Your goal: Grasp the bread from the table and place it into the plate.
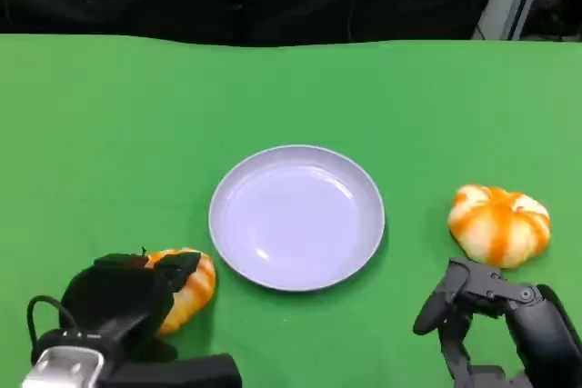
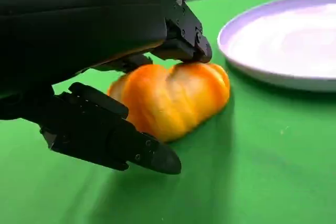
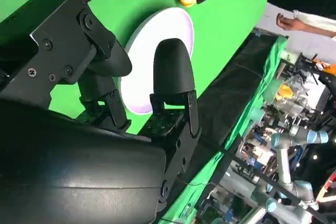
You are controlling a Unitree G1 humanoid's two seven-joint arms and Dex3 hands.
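The left hand (image 1: 123,302) sits at the near left of the green surface (image 1: 109,124), draped over one bread (image 1: 189,286). In the left wrist view its upper fingers (image 2: 184,38) press on the top of that bread (image 2: 170,98) while a lower finger (image 2: 113,140) lies along the surface just beside it, so the hand is closing round the bread, which rests on the cloth (whether the lower finger actually touches the crust cannot be told). This bread lies just left of the plate (image 1: 223,193), near its near-left rim but apart from it; the wrist view shows a strip of bare green between bread and plate rim (image 2: 247,66).

The right hand (image 1: 482,311) is at the near right, holding nothing, its fingers apart and bent downward. A second bread (image 1: 498,223) lies just beyond it, near the right edge of the surface, apart from the fingers by a narrow gap. In the right wrist view the fingers (image 3: 170,74) stand spread before the plate (image 3: 181,24).

The plate sits in the middle of the surface, shallow and pale lilac, with nothing in it. Open green cloth runs all round it: wide toward the far edge and the far corners, narrower on the near side between the two hands. Beyond the far edge is dark backdrop, and a person's hand (image 3: 294,23) shows off the surface in the right wrist view.
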